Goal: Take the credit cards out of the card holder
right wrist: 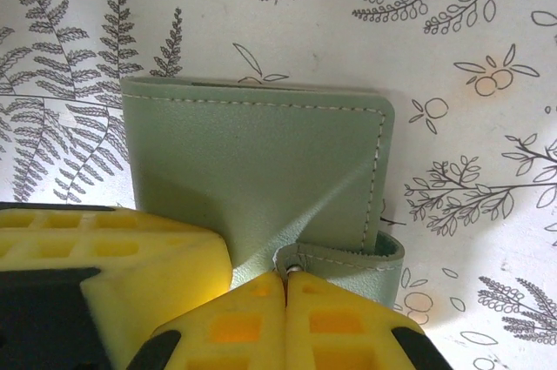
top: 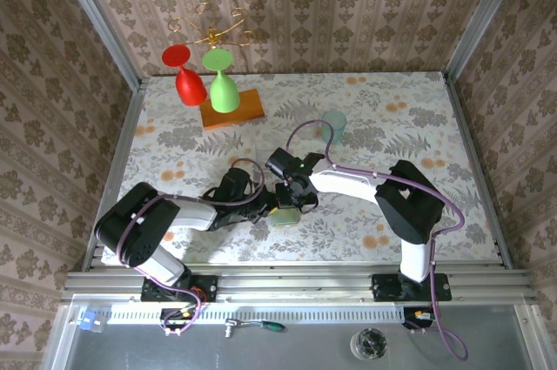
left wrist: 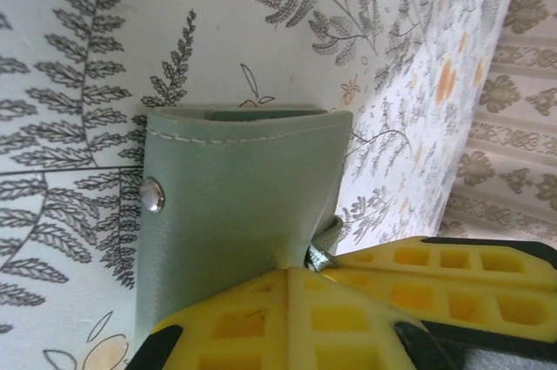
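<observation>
Fingers (left wrist: 228,328) of the left gripper (left wrist: 287,278) are pressed together by the strap of the card holder (left wrist: 235,196), pinching its sage-green cover. The right gripper (right wrist: 287,278) is likewise closed, its yellow fingers (right wrist: 348,328) meeting on the metal snap at the end of the holder's strap tab (right wrist: 352,259), which curls out from under the cover. The card holder lies flat on the table (top: 418,139), towards the near edge and about midway along it, between the two wrists. It is folded, stitched cover uppermost, with its snap stud (left wrist: 153,195) bare on that cover. Step in hand, as judged: opening the holder. The clasp appears undone and each gripper has taken its hold, but the cover has not yet been swung back, so the extraction proper has not begun. The credit cards are presumed to sit in the inner pockets. Next move, as judged: one gripper must pin one leaf to the table while the other lifts and folds the opposite leaf away. The pockets must lie exposed and flat before a fingertip can catch a thin card edge. Risk: the light holder may slide or lift whole rather than open.
</observation>
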Robot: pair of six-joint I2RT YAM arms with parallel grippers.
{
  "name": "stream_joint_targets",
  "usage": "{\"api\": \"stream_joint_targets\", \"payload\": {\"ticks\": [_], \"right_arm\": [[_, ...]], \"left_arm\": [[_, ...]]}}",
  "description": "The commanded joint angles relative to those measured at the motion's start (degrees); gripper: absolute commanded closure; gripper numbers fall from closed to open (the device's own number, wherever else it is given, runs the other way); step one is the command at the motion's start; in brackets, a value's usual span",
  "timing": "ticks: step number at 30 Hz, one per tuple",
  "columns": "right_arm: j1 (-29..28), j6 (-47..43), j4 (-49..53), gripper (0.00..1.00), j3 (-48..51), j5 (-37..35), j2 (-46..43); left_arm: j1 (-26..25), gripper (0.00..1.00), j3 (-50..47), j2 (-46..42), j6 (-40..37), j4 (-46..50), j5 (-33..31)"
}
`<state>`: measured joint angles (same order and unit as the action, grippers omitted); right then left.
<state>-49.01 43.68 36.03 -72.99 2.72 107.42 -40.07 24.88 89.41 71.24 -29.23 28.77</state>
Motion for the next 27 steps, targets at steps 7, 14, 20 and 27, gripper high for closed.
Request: {"api": "stream_joint_targets", "payload": {"ticks": [7,14,20,27], "right_arm": [[-1.68,-2.06,8.51,1.00,-2.19,-7.92,2.61],[-1.93,-1.85,11.93,1.00,-1.27,-13.87,1.49],[-1.93,-1.83,12.48,1.00,-0.35,-16.58,-0.59],[-1.83,-2.20,12.77,1.00,-0.44,-18.36,-2.55]], "left_arm": [[-0.23,1.00,0.67,1.94,-8.62,18.80,-3.09],[-0.22,1.00,-0.39,3.89,-9.41,20.24,-5.05],[0.08,1.00,-1.02,4.49,-10.26,21.41,-6.27],[0.42,1.00,0.17,4.80,-12.11,23.62,-6.75]]}}
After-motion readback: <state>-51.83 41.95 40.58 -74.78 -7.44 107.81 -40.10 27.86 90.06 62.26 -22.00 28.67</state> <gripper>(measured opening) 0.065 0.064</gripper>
